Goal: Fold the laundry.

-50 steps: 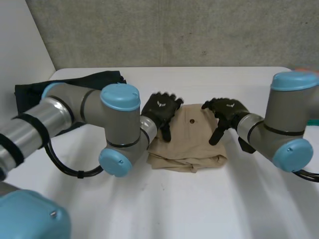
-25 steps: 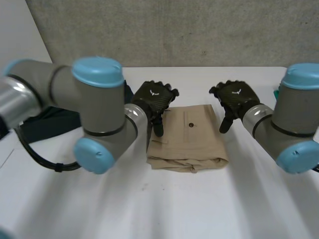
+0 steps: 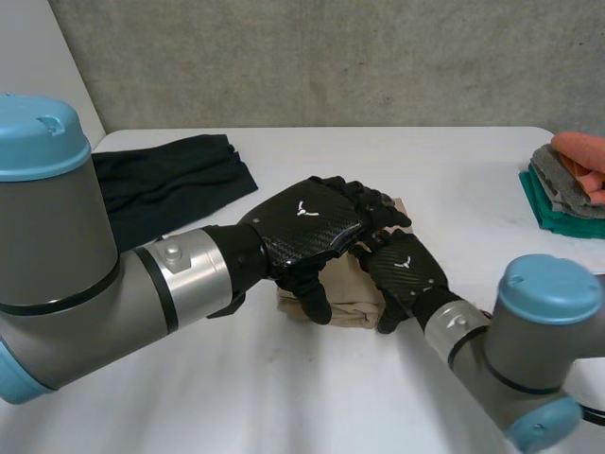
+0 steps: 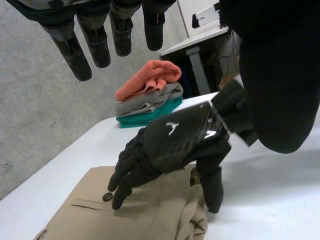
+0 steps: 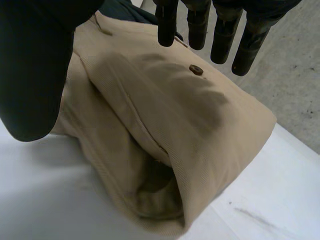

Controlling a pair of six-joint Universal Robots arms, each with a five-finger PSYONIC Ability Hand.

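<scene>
A tan garment (image 3: 348,291) lies folded into a thick rectangle mid-table, with a button (image 5: 196,70) on its upper face. My left hand (image 3: 302,227) hovers open above its left part, fingers straight. In the left wrist view its fingers (image 4: 75,50) hang over the cloth (image 4: 125,210). My right hand (image 3: 406,274) is open at the garment's near right side. Its fingertips reach over the top face near the button, as the left wrist view shows of that hand (image 4: 175,142). In the right wrist view the thumb (image 5: 35,65) stands apart from the fold (image 5: 165,115).
A dark garment (image 3: 170,180) lies spread at the far left of the white table (image 3: 284,397). A stack of folded orange, grey and teal cloths (image 3: 567,180) sits at the far right edge, also seen past the hands (image 4: 147,95).
Both hands have come from the garment's far corners toward its near side and closer together. The left arm has swung across the front of the view.
</scene>
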